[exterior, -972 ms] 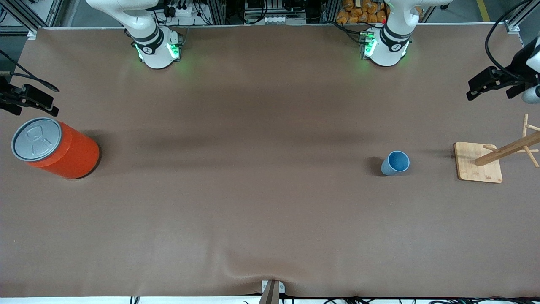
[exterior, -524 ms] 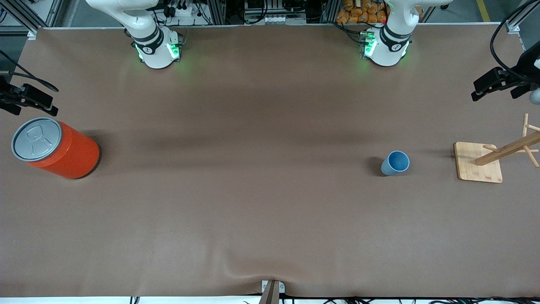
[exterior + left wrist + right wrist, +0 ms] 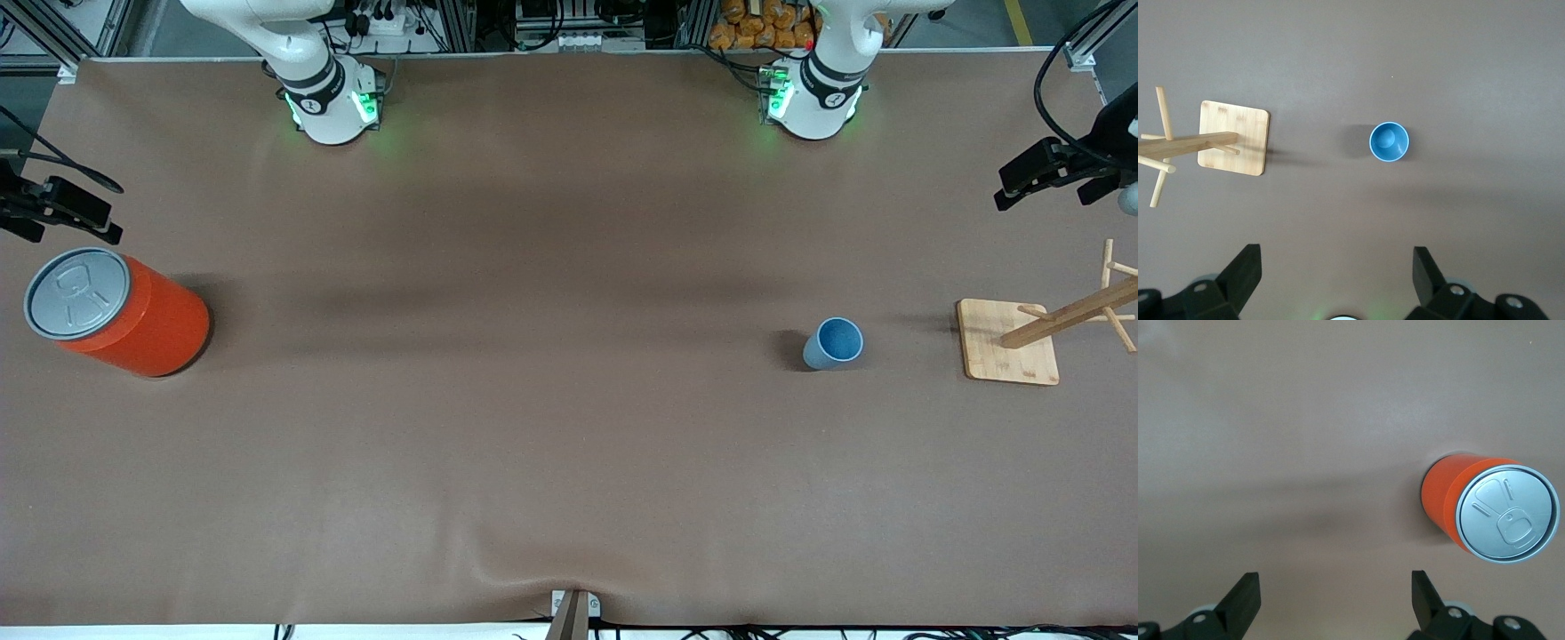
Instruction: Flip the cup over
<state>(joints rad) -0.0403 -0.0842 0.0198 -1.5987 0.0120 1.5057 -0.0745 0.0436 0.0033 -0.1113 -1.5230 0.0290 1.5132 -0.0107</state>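
Toward the left arm's end of the desk, cup (image 3: 834,343) stands mouth-up near the wooden rack (image 3: 1009,341), both jaws wide open, empty, high up; I'd worry a sloppy descent tips it.

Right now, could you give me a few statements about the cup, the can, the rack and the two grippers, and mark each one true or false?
1. The cup stands upright on the table, open end up. True.
2. The left gripper is shut on the cup. False: it is open, high above the table with the cup apart from it.
3. The orange can stands at the right arm's end of the table. True.
4. The cup hangs on the wooden rack. False: it stands on the table beside the rack, apart from it.
5. The right gripper holds the can. False: it is open and holds nothing.
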